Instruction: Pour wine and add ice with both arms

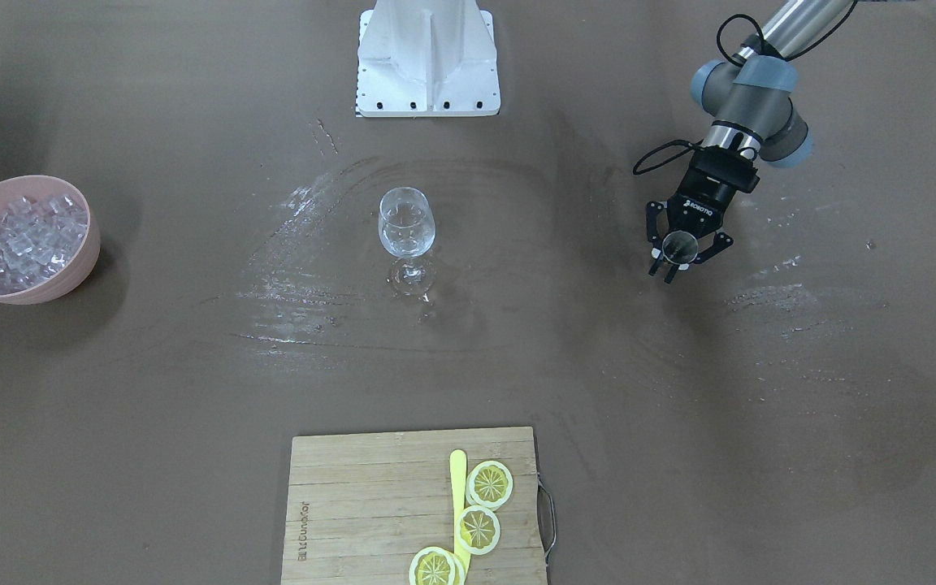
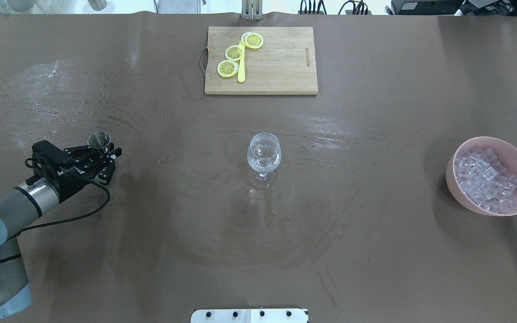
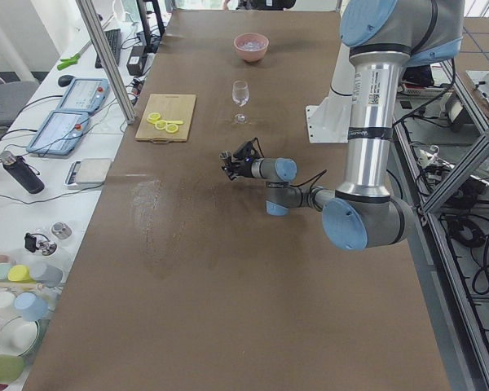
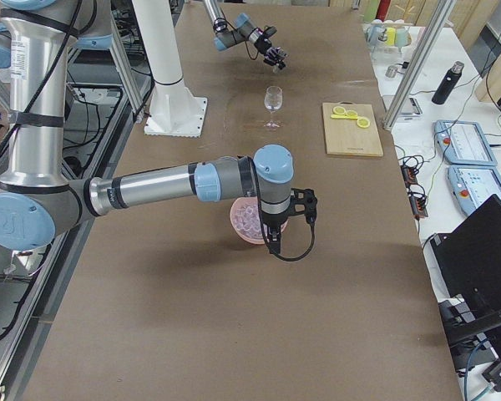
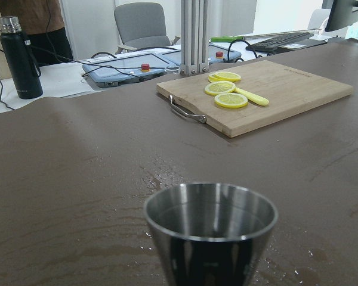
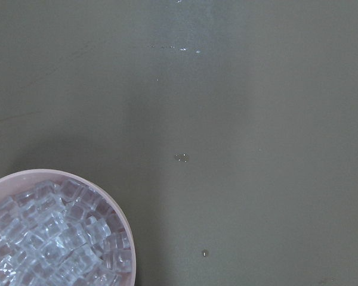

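Left gripper (image 1: 683, 260) is clasping an upright steel cup (image 5: 210, 229), well to the robot's left of the wine glass (image 1: 407, 223); ice (image 1: 25, 240) is lying opposite, in a bowl (image 1: 71, 279) by the right gripper (image 4: 273, 236), which is wide open.

Light is even and diffuse, coming from above; no hard shadows. Counter (image 2: 375, 251) is mid-bright, with whitish glare streaks around the glass (image 1: 407, 223). A soft dark shadow lies beside the bowl (image 1: 49, 290).

Left wrist view: metal cup (image 5: 210, 229) is close to the lens and slightly soft; the far background is bright, nearly washed out.

Right wrist view: dim, with a grey-green cast; ice (image 6: 53, 238) is in focus.

Side views are bright.
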Controlling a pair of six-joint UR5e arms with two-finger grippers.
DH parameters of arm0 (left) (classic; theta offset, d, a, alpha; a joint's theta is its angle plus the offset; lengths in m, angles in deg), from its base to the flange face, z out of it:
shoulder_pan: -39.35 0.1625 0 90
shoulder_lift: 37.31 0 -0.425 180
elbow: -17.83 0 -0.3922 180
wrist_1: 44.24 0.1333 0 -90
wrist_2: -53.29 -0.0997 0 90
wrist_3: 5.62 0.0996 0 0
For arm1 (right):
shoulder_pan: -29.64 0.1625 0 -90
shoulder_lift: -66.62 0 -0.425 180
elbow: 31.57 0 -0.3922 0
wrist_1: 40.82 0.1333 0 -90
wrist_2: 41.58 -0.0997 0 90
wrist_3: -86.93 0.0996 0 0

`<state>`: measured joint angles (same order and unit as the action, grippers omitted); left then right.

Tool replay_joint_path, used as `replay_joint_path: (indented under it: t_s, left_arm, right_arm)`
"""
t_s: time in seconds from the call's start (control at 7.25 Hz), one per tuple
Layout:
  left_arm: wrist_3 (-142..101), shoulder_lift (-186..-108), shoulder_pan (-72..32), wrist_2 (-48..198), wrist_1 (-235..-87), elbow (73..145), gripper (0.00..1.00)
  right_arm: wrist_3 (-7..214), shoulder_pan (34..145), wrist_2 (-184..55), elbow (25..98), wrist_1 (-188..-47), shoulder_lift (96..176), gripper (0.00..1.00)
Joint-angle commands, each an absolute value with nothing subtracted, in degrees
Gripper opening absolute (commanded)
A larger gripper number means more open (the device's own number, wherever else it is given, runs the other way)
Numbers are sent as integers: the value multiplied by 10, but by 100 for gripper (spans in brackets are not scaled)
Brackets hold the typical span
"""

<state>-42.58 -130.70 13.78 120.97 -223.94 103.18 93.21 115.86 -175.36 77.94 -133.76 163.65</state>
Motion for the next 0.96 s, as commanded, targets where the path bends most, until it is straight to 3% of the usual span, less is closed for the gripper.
replay_joint_path:
  t_s: [0.0, 0.41, 0.55, 0.69, 0.83]
  left_arm:
    - [-422, -1307, 138, 1211, -2240, 1028, 39]
    - [-420, -1306, 138, 1211, -2240, 1028, 44]
    - [-419, -1305, 138, 1211, -2241, 1026, 79]
    - [-419, -1302, 138, 1211, -2241, 1025, 98]
    - [-419, -1302, 138, 1211, -2241, 1025, 99]
  right_arm:
    - [932, 1159, -1754, 779, -1338, 1636, 100]
    - [933, 1159, -1754, 780, -1337, 1636, 100]
    - [933, 1159, -1754, 780, -1337, 1636, 100]
    - [933, 1159, -1754, 780, -1337, 1636, 100]
    - [933, 1159, -1754, 780, -1337, 1636, 100]
